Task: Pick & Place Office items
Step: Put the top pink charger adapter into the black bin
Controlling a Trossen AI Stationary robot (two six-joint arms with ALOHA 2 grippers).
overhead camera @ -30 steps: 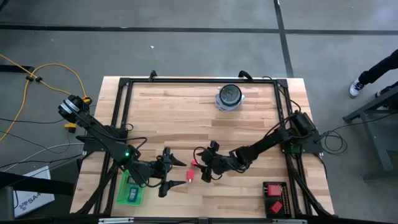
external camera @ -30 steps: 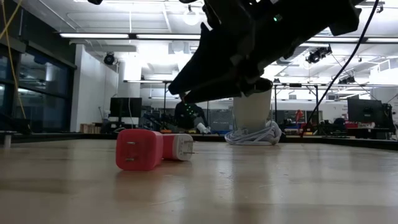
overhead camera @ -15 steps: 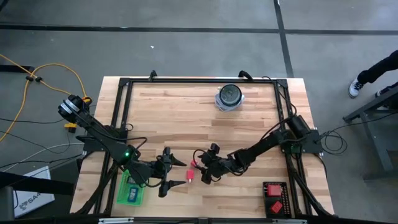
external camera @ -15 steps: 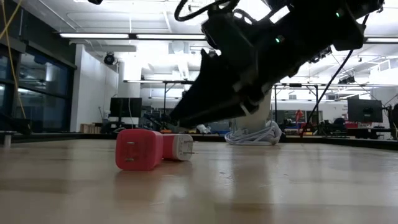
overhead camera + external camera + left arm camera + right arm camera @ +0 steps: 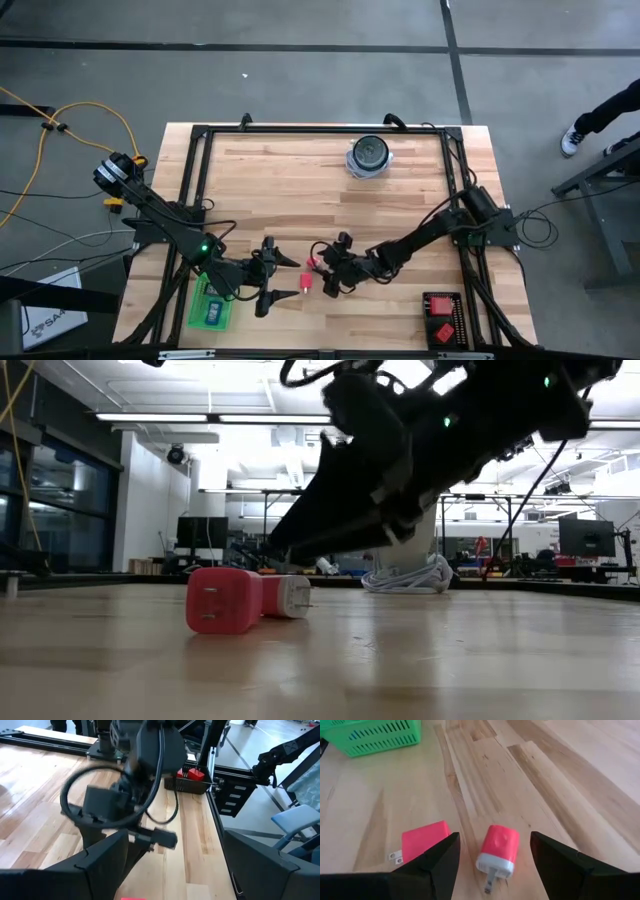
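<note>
Two red office items lie side by side on the wooden table. One is a red block-shaped charger (image 5: 422,840) (image 5: 223,600) with its two prongs sticking out. The other is a red plug with a white end (image 5: 499,850) (image 5: 287,596), lying on its side. My right gripper (image 5: 495,840) (image 5: 322,270) hovers open just above them, slanting down, with the red-and-white plug between its fingers and untouched. My left gripper (image 5: 295,278) (image 5: 185,870) hangs open higher up, left of the two items, facing the right arm.
A green basket-like tray (image 5: 212,305) (image 5: 380,737) sits near the front left. At the front right is a black tray with red pieces (image 5: 443,320) (image 5: 192,775). A round blue-white object with a dark top (image 5: 369,157) stands at the far side. A black frame (image 5: 190,200) rims the table.
My right gripper has sunk a little toward the two red items, still open and slanting as before. The items have not moved.
</note>
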